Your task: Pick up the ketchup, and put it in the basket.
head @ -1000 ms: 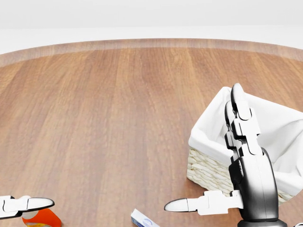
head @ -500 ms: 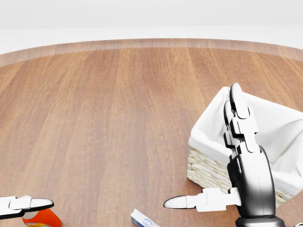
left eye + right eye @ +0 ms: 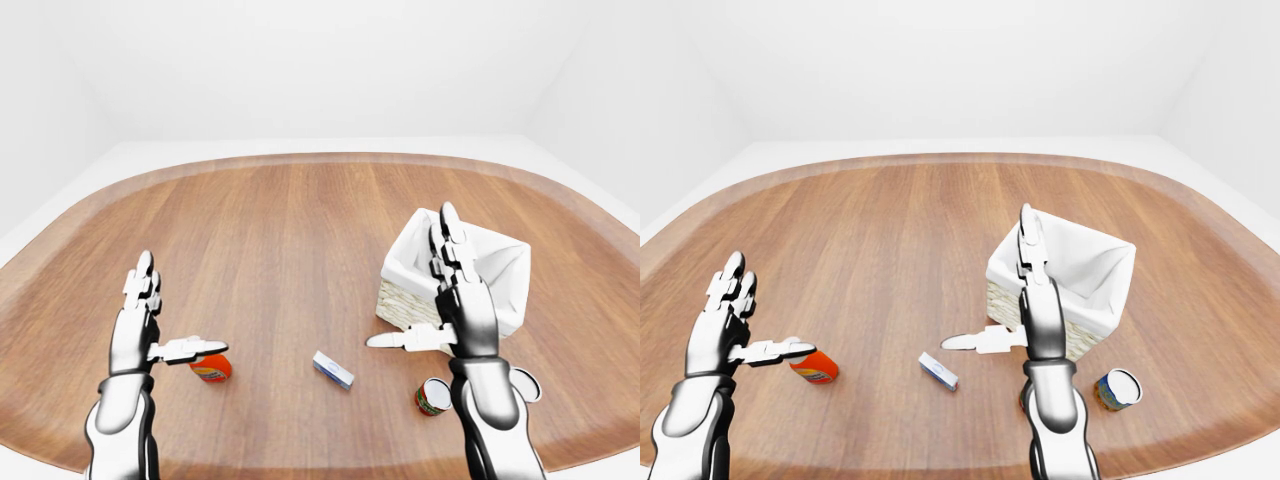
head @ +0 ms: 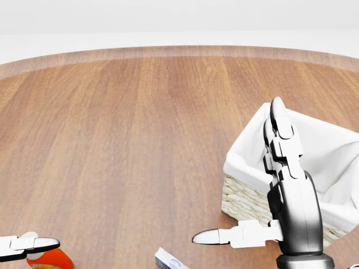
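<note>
Haven't grabbed anything yet. Both hands are spread wide, empty. The ketchup lies on the table just under my left hand; the basket sits behind my right hand. Next: lower left, close fingers.

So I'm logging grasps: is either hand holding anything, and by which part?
Nothing is held. The left hand and right hand are open, and the orange ketchup bottle lies on the wooden table.

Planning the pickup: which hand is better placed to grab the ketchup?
Left. The open left hand hovers right beside the ketchup; the right hand is over by the basket.
</note>
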